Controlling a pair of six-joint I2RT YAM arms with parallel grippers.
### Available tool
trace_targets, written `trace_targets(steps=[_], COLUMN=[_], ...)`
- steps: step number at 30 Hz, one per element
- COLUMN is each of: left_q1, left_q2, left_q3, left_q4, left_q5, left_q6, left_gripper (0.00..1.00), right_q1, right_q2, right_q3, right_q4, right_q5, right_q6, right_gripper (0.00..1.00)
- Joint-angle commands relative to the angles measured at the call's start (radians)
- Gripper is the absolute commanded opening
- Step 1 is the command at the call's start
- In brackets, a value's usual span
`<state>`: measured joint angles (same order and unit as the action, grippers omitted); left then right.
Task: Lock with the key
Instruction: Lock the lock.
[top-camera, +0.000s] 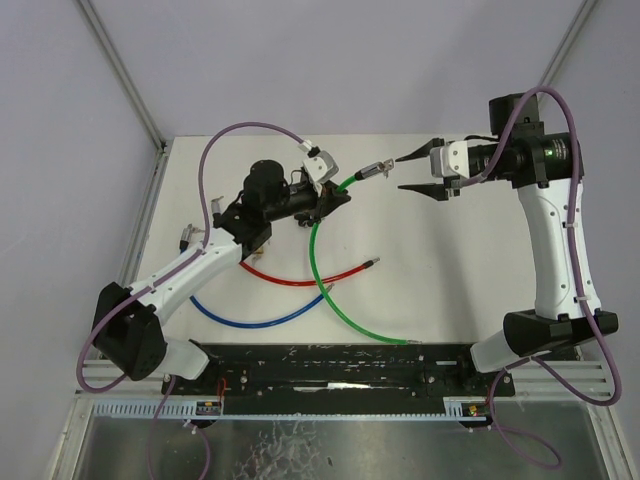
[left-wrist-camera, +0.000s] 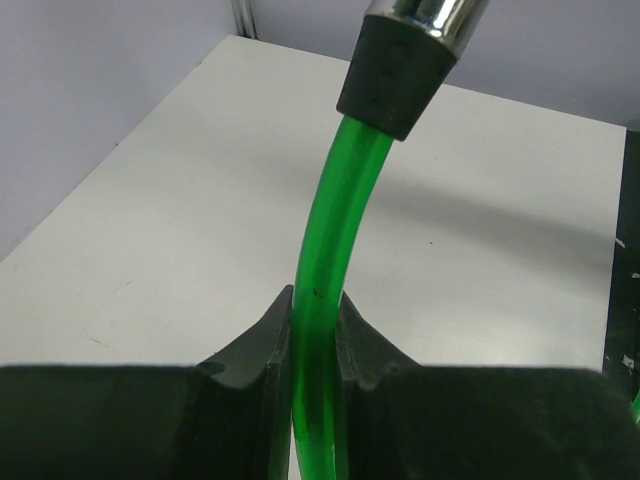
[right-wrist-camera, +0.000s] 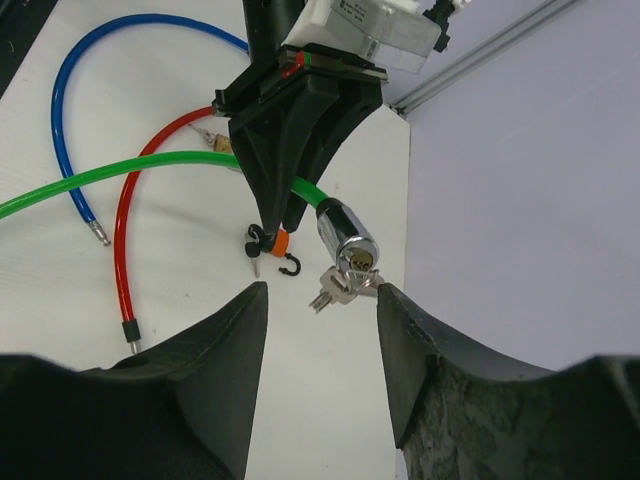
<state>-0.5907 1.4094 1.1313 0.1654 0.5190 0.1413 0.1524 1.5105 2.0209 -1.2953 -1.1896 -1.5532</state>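
A green cable lock (top-camera: 325, 280) curves up from the table to a chrome lock cylinder (top-camera: 368, 174) held in the air. My left gripper (top-camera: 335, 196) is shut on the green cable (left-wrist-camera: 318, 330) just below the cylinder's black collar (left-wrist-camera: 392, 85). In the right wrist view the cylinder (right-wrist-camera: 348, 245) faces the camera, with a bunch of silver keys (right-wrist-camera: 340, 290) hanging at its keyhole. My right gripper (right-wrist-camera: 322, 300) is open, its fingers on either side of the keys and a little short of them; it also shows in the top view (top-camera: 402, 172).
A red cable (top-camera: 310, 275) and a blue cable (top-camera: 250, 318) lie on the white table near the left arm. A small orange tag with a black hook (right-wrist-camera: 281, 245) lies under the left gripper. A black rail (top-camera: 330, 365) runs along the near edge.
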Motion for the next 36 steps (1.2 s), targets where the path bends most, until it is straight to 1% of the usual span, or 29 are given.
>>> trace_targets(steps=[1, 7, 12, 22, 26, 36], left_q1=[-0.014, -0.026, -0.027, -0.029, -0.029, -0.029], left_q2=[-0.004, 0.001, 0.002, 0.002, 0.001, 0.002], left_q3=[0.049, 0.057, 0.057, 0.058, 0.058, 0.051], left_q4=[0.001, -0.019, -0.019, -0.017, -0.015, 0.012], left_q5=[0.002, 0.009, 0.011, 0.026, 0.027, -0.011], left_q6=[0.019, 0.034, 0.035, 0.034, 0.032, 0.018], left_gripper=[0.0, 0.0, 0.0, 0.0, 0.0, 0.0], right_q1=[0.037, 0.053, 0.054, 0.06, 0.063, 0.077], right_q2=[0.001, 0.009, 0.006, 0.007, 0.007, -0.002], right_q3=[0.027, 0.031, -0.002, -0.016, -0.02, -0.04], right_q4=[0.04, 0.067, 0.103, 0.119, 0.119, 0.119], right_q5=[0.025, 0.067, 0.115, 0.133, 0.133, 0.153], right_q6=[0.028, 0.051, 0.069, 0.071, 0.075, 0.083], right_gripper=[0.53, 0.49, 0.44, 0.41, 0.36, 0.16])
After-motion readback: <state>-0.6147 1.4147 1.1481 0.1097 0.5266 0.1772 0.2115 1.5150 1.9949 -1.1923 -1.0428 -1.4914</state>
